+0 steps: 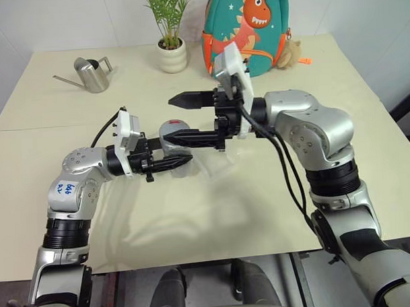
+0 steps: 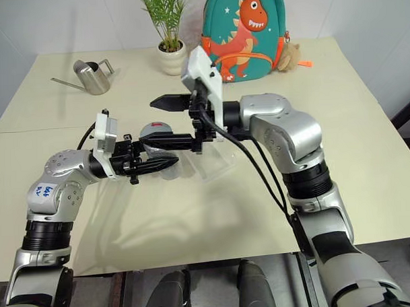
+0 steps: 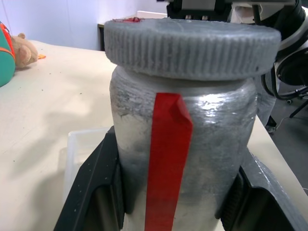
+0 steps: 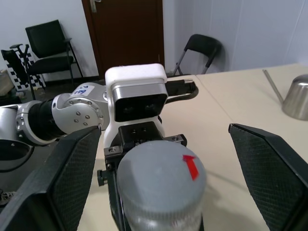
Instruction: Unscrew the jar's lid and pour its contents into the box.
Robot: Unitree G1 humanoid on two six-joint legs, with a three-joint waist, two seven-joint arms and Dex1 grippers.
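Left wrist view – red streak (image 3: 166,159) on jar (image 3: 211,139)

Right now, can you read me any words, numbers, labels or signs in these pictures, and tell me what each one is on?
Blue handwriting on a white sticker on the left arm: too small to read.
Red arrow mark on the lid: a sign, no lettering.
Red streak on the jar: plain, no text.
Dinosaur backpack: picture only, no words.

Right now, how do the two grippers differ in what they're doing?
The left gripper is shut on the jar; the right gripper is open, holding nothing. The left grips the jar's body; the right's fingers straddle the lid without touching. Both point level, towards each other.
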